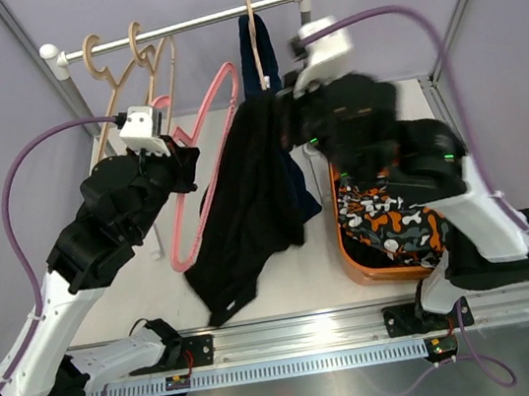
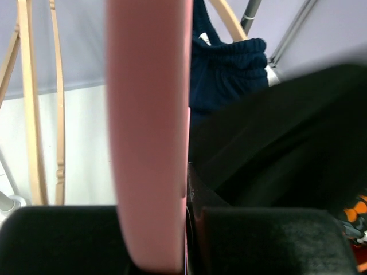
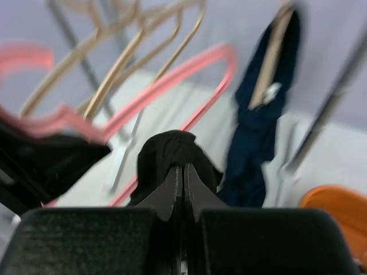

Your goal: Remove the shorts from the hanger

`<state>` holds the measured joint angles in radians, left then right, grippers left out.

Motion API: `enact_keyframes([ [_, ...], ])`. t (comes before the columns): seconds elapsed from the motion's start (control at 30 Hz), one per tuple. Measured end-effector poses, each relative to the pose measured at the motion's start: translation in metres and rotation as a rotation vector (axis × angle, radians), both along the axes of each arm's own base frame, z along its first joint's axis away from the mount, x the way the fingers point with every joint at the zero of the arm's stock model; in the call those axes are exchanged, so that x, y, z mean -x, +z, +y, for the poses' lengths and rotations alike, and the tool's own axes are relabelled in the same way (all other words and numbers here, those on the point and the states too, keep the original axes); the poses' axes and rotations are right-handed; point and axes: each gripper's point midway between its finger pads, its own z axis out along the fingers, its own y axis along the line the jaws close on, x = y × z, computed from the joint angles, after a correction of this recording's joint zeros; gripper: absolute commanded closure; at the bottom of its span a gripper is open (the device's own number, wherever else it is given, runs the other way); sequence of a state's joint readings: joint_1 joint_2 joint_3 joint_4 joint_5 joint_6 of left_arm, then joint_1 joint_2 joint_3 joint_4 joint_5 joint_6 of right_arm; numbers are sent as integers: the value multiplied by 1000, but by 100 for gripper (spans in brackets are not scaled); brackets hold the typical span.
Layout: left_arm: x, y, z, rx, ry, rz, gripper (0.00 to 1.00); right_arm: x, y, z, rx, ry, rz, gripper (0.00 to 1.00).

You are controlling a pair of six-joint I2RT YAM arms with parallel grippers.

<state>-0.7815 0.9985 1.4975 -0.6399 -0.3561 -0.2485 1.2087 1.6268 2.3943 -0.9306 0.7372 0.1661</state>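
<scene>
My left gripper (image 1: 182,160) is shut on a pink hanger (image 2: 149,143), held off the rail and tilted. My right gripper (image 3: 183,172) is shut on a bunched fold of black shorts (image 3: 172,149) next to the hanger's upper end. The cloth hangs down from it as a long limp drape (image 1: 247,211) towards the table's front. It covers part of the pink hanger's right side, so I cannot tell whether the shorts still rest on it. Dark navy shorts (image 1: 261,54) hang on a wooden hanger on the rail, just behind my right gripper (image 1: 283,106).
A white rail (image 1: 179,28) on two posts crosses the back and carries bare wooden hangers (image 1: 130,64) at its left. An orange basket (image 1: 353,259) at the right, under my right arm, holds orange, black and white patterned shorts (image 1: 388,224).
</scene>
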Motion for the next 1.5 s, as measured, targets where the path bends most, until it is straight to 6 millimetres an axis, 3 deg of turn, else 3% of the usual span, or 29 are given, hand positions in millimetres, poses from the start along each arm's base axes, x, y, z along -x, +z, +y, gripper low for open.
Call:
enact_keyframes([
  [0.03, -2, -2, -1, -3, 7, 6, 100, 0, 21, -18, -29, -35, -47, 100],
  [0.13, -5, -3, 1, -2, 27, 10, 100, 5, 96, -98, -128, -193, -234, 100],
  [0.23, -5, 1, 3, 4, 40, 3, 100, 18, 149, -175, -228, -337, -370, 100],
  [0.33, -6, 5, 3, 11, 43, -4, 100, 35, 185, -241, -345, -456, -440, 100],
  [0.4, -7, 4, 2, 9, 43, -2, 100, 43, 196, -271, -402, -513, -461, 100],
  [0.47, -9, 2, 1, 4, 43, 2, 100, 46, 197, -283, -418, -549, -463, 100],
  [0.53, -11, 0, -1, -2, 43, 8, 100, 43, 191, -281, -398, -566, -455, 100],
  [0.77, -15, -5, -5, -15, 44, 22, 100, 16, 147, -229, -183, -577, -407, 100],
  [0.87, -15, -6, -5, -15, 44, 22, 100, -3, 116, -216, -101, -590, -361, 100],
  [0.97, -15, -6, -5, -18, 45, 25, 100, -28, 75, -227, -59, -646, -281, 100],
  [1.07, -15, -6, -4, -26, 51, 31, 100, -46, 11, -241, -41, -683, -160, 100],
  [1.17, -17, -1, -1, -36, 71, 35, 100, -60, -84, -242, -67, -675, 14, 100],
  [1.23, -20, 3, 0, -42, 87, 37, 100, -60, -163, -235, -79, -653, 157, 100],
  [1.33, -26, 11, 0, -53, 112, 39, 100, -42, -304, -215, -65, -600, 442, 100],
  [1.4, -31, 14, -2, -60, 122, 43, 100, -20, -379, -208, -73, -590, 606, 100],
  [1.47, -35, 14, -6, -72, 127, 52, 100, 1, -420, -208, -102, -599, 707, 100],
  [1.5, -38, 13, -8, -77, 130, 56, 100, 6, -427, -206, -131, -600, 729, 100],
])
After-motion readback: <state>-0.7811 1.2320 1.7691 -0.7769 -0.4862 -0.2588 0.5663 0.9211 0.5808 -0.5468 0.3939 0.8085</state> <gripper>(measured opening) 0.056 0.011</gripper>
